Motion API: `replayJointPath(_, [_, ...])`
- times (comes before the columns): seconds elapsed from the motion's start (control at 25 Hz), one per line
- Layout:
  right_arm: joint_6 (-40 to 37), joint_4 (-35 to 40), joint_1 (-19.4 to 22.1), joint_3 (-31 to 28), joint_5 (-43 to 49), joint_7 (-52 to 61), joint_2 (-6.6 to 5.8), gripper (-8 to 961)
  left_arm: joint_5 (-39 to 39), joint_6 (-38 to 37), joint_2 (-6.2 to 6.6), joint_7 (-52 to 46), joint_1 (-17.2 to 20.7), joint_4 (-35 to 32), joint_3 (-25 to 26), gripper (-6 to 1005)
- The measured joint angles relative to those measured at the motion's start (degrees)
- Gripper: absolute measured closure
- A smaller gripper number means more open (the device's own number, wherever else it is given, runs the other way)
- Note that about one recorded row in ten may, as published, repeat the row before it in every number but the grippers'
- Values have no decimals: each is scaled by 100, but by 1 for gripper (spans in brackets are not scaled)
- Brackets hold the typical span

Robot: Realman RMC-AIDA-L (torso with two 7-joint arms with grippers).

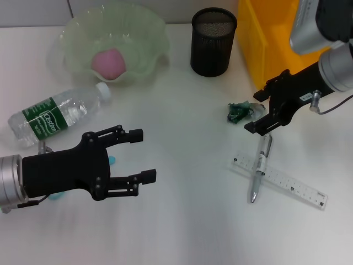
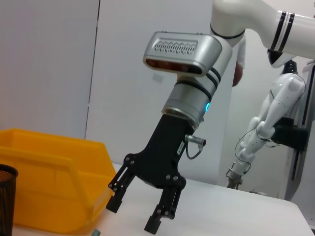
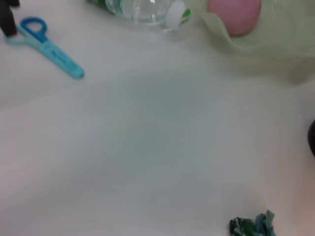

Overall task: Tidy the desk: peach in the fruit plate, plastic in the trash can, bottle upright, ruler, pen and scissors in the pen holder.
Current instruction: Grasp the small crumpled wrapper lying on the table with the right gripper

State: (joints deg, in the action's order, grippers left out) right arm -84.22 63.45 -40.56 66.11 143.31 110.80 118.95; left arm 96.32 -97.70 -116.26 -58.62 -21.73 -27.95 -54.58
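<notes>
Ref: pen holder (image 1: 213, 41). Peach (image 1: 108, 62) in fruit plate (image 1: 144, 33), to its left. Right gripper (image 1: 260, 112) below-right, jaws wide, over plastic (image 1: 239, 112). Left gripper (image 1: 141, 155) far below-left, jaws wide.

Left gripper (image 1: 144, 155) hovers well above the table with fingers spread; right gripper (image 1: 257, 112) likewise spread.
</notes>
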Motion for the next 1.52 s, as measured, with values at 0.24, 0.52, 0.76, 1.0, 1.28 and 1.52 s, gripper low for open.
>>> replayJointPath(0.24, [519,-101,56,393,23,-265,13,143,0,4,-2,-8,-1,22,34,148])
replayJointPath(0.52, [891,-228,70,780,36,-342,19,143,1,14,-2,-69,-6,27,76,149])
replayJointPath(0.76, [1284,-383,93,1116,40,-342,24,149,1,15,-2,-80,-7,27,79,150])
replayJointPath(1.0, [1503,-533,75,1202,40,-335,26,158,1,-5,9,-97,-1,26,79,150])
replayJointPath(1.28, [1685,-666,85,1203,40,-327,32,216,1,-26,15,-97,30,26,79,151])
replayJointPath(1.52, [1854,-750,108,1203,40,-327,39,425,1,-32,16,-97,37,26,79,152])
